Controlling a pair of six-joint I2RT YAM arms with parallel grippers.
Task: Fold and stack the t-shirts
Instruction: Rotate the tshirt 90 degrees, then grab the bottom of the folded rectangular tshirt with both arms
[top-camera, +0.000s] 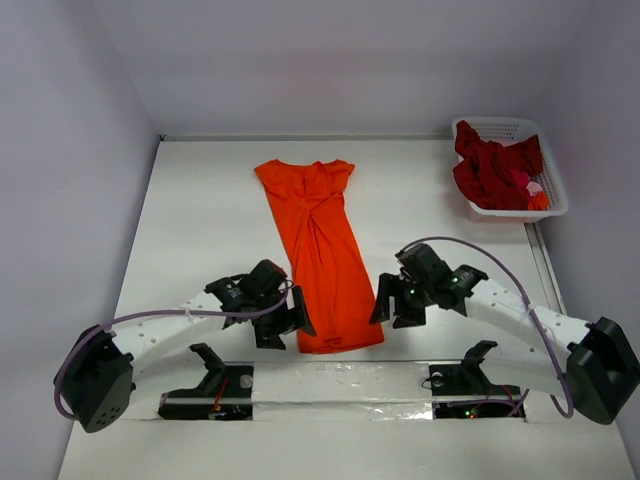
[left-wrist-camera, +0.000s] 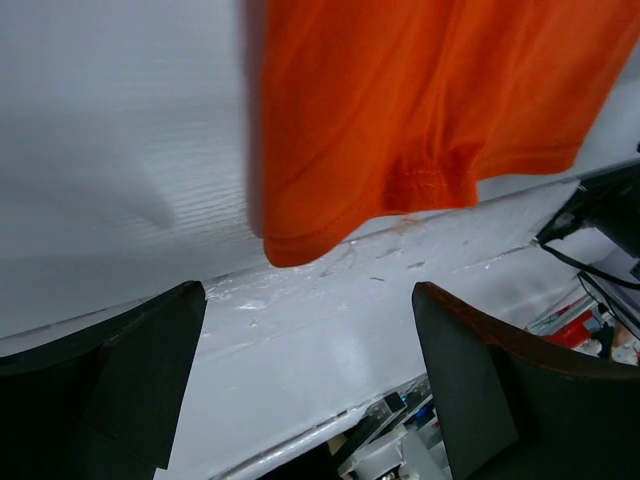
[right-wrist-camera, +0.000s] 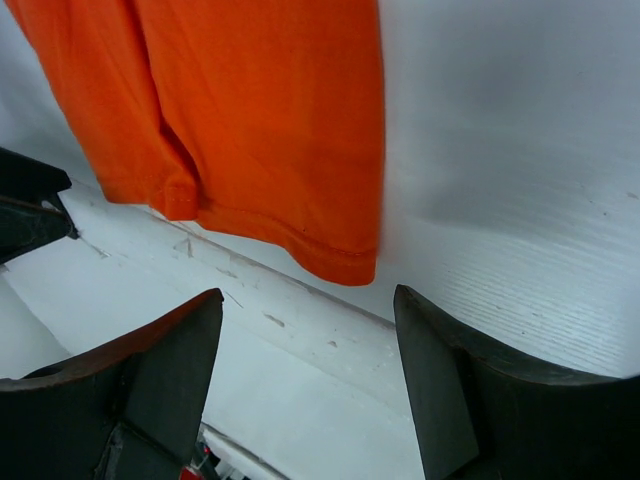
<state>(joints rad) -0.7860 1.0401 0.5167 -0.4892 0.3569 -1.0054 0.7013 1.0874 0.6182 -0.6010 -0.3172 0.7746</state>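
Orange t-shirt (top-camera: 322, 255) folded narrow, left fingers (left-wrist-camera: 110, 380), right fingers (right-wrist-camera: 480, 400) — spread, flanking hem

One orange t-shirt (top-camera: 325, 250), one basket (top-camera: 556, 196), dark red t-shirts (top-camera: 490, 170) bunched beyond counting, a left pincer (top-camera: 285, 326), a right pincer (top-camera: 394, 312)

A white latticed basket (top-camera: 497, 213) sits far right on the table (top-camera: 200, 230).

Orange t-shirt (top-camera: 320, 250): soft matt cloth w/ stitched hem. Dark red t-shirts (top-camera: 490, 170): same sort of cloth, all crumpled. Basket (top-camera: 497, 213): white plastic, full of holes. Table (right-wrist-camera: 520, 200): white, matt, thin lines across. Tape strip (left-wrist-camera: 300, 350) at near edge: shiny, wrinkly.
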